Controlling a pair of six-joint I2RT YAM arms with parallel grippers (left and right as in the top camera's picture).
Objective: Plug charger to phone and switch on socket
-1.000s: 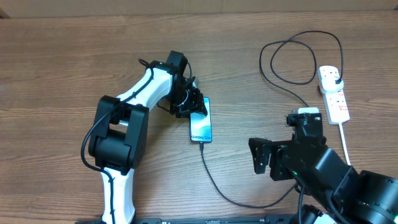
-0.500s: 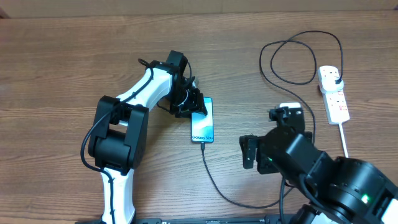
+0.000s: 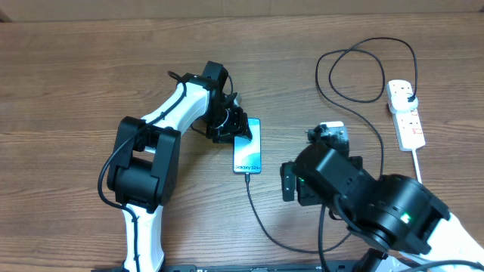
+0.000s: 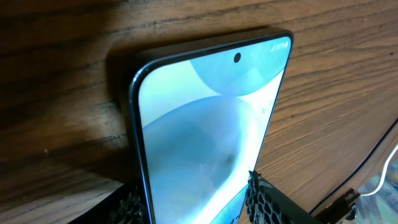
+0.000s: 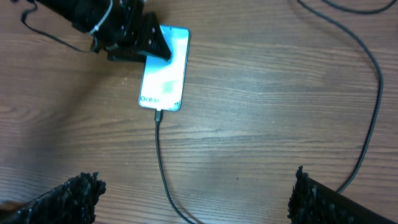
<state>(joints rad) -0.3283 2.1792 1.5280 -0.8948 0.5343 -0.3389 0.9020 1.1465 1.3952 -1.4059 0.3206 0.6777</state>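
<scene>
Your left gripper (image 3: 236, 133) is over the top of the phone (image 3: 247, 156), its fingers (image 4: 258, 196) pinching it or not, you cannot tell. The phone lies screen-up on the table (image 3: 76, 75), the charger (image 5: 157, 134) in its lower end. Your right gripper (image 5: 199, 199) hovers beside it, spread wide and empty

My left arm stretches forward with the elbow bent, left gripper (image 3: 236, 128) down low, its fingers (image 4: 264, 199) at the top of the phone. Right arm hunched near me, wrist tipped down, right gripper (image 5: 196, 202) spread wide and empty.
</scene>
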